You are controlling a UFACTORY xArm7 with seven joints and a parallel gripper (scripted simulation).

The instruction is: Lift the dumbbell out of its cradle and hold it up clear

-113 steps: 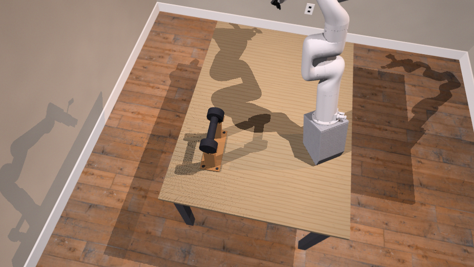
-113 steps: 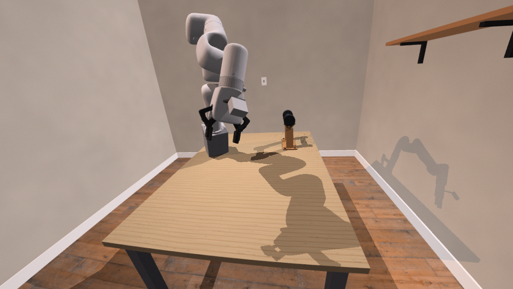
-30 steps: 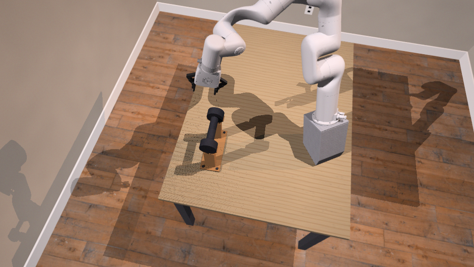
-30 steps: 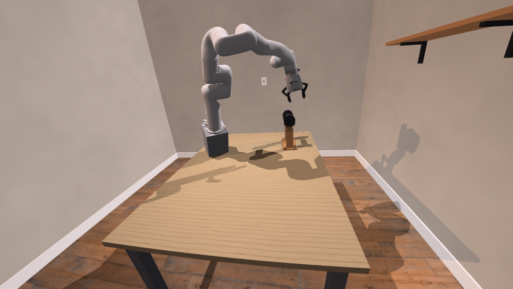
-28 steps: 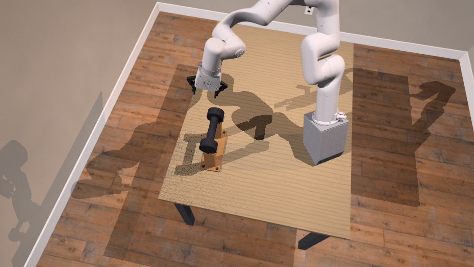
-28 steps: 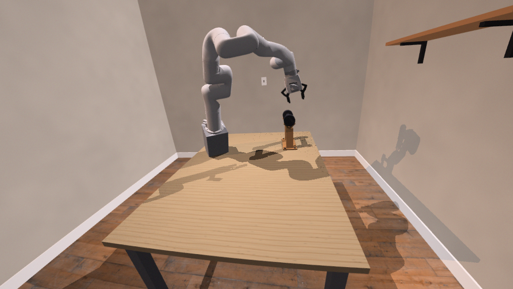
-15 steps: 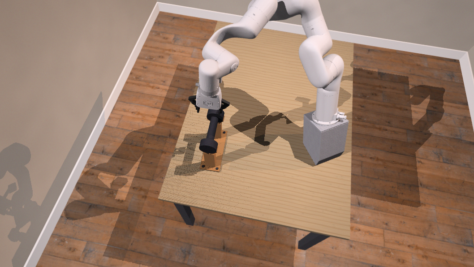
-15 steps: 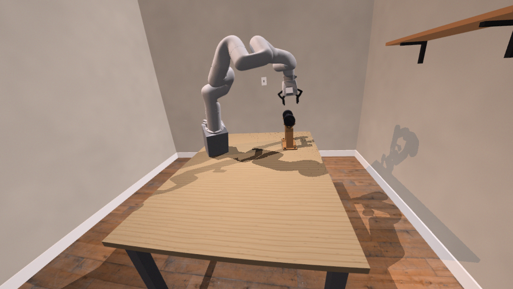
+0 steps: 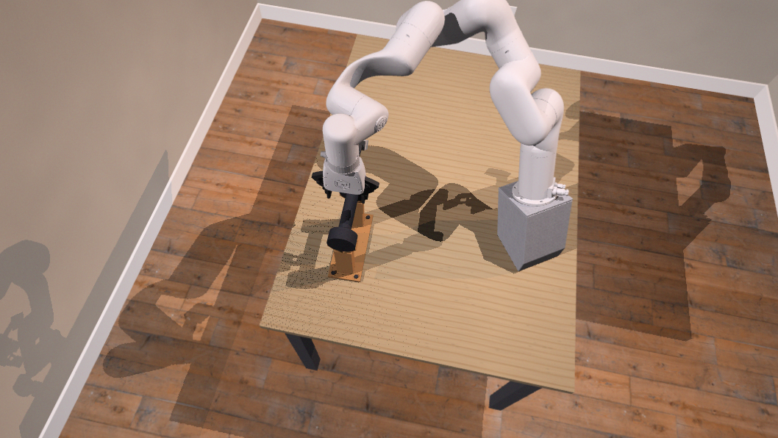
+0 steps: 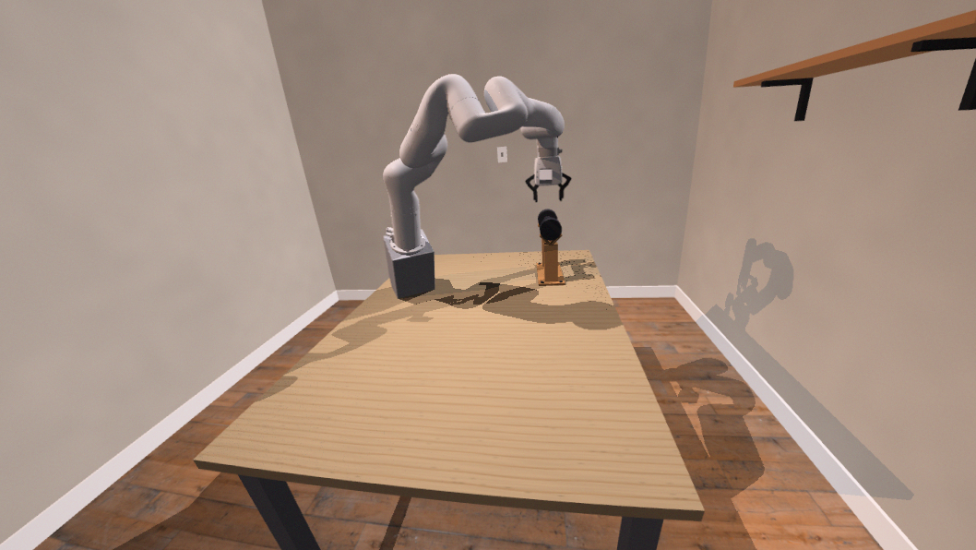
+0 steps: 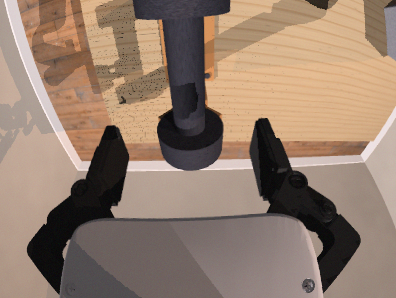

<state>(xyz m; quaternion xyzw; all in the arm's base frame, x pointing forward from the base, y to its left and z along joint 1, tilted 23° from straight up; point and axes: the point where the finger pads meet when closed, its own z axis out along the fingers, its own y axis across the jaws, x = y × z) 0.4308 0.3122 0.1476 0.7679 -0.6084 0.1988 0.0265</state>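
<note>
In the wrist view, the gripper (image 11: 189, 150) fills the lower part of the picture: a pale grey housing with two black fingers spread wide apart, with nothing between them. Just beyond and below the fingertips lies a dark dumbbell (image 11: 185, 77). It runs lengthwise away from the camera, one round head close to the fingers and the other farther off, with the thick handle between them. The near head sits in line with the gap between the fingers but lower down, not touching either one.

From the outside view, the gripper (image 10: 547, 192) hangs in the air pointing downward, above the dumbbell (image 10: 549, 225) with open space between them. The dumbbell rests level on top of an orange cradle (image 10: 548, 263), a narrow upright stand on a flat base plate, placed near the far right part of a light wooden table (image 10: 450, 410).

Seen from above, the gripper (image 9: 344, 197) covers the far end of the dumbbell (image 9: 344, 225), whose near head juts over the cradle (image 9: 348, 264).

Farther along the table, the white arm (image 9: 511, 81) rises from a grey block pedestal (image 9: 530, 239), arches high and bends back down to the gripper. Beyond the table are a dark plank floor (image 9: 680, 304), white skirting and plain beige walls, with a wooden wall shelf (image 10: 860, 54) high on the right in the outside view.
</note>
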